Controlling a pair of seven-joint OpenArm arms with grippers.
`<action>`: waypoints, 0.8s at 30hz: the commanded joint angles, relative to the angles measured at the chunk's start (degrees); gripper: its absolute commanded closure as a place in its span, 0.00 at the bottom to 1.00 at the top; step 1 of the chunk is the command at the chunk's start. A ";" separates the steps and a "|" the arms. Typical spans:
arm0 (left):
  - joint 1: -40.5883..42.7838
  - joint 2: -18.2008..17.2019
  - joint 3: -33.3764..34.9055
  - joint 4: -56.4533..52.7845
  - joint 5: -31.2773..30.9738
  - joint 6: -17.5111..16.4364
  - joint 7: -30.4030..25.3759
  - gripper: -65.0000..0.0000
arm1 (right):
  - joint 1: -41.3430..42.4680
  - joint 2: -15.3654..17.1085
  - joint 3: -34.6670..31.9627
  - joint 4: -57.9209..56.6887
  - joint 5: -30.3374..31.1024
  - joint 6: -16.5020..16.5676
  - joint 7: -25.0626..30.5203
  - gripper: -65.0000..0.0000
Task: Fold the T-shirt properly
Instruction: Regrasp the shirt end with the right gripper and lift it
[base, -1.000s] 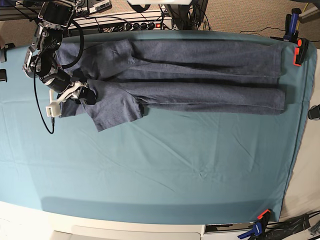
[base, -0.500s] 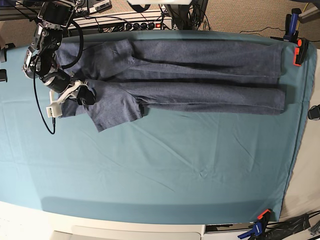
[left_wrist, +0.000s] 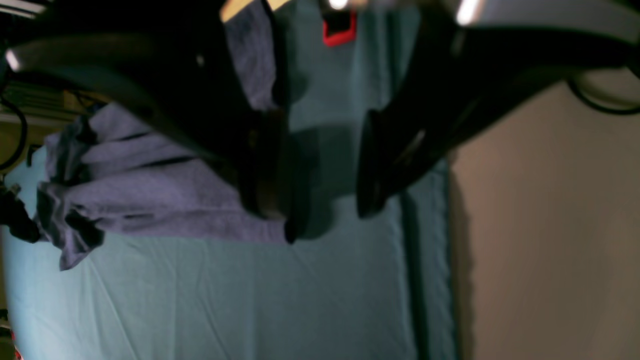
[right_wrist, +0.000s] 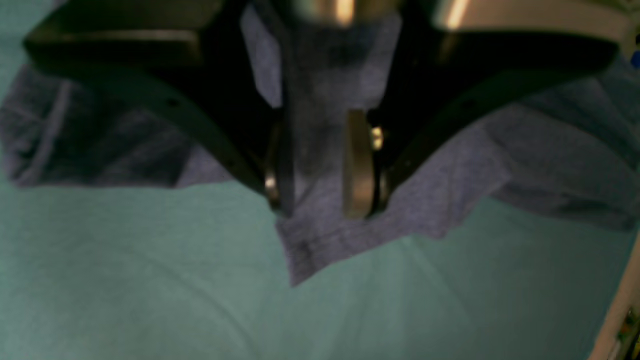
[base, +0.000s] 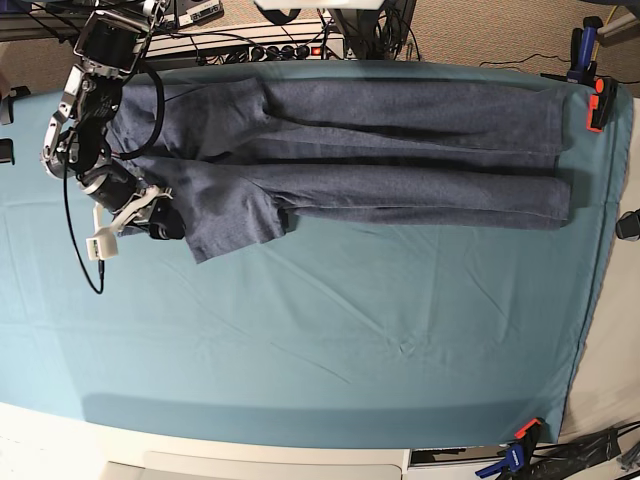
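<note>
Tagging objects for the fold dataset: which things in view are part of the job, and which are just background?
Job:
- heathered navy-blue cotton T-shirt, lying along the far side of the table
- right end effector, jaws part open above the shirt

Background:
- teal table cloth
- orange clamp at the cloth's corner
- black power strip behind the table

T-shirt (base: 400, 150): heathered slate-blue knit cloth, matt, soft creases | table cloth (base: 330, 340) on counter: teal woven fabric, matt, faint wrinkles | right gripper (right_wrist: 320, 200): black matt plastic shell, jaws faced with dull brass-toned metal pads | clamp (base: 597, 103), upper right of frame: glossy orange-red plastic
</note>
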 joint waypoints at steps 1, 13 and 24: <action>-0.96 -2.05 -0.55 0.59 -1.34 -0.30 -0.85 0.62 | 0.98 0.90 -0.44 0.79 0.20 0.48 1.07 0.74; -0.96 -2.03 -0.55 0.59 -1.34 -0.30 -1.01 0.62 | 3.30 -2.19 -4.09 0.74 -18.51 -10.34 14.38 0.61; -0.96 -2.03 -0.55 0.59 -1.34 -0.30 -1.01 0.62 | 9.11 -4.37 -4.13 -12.70 -15.28 -10.38 12.68 0.61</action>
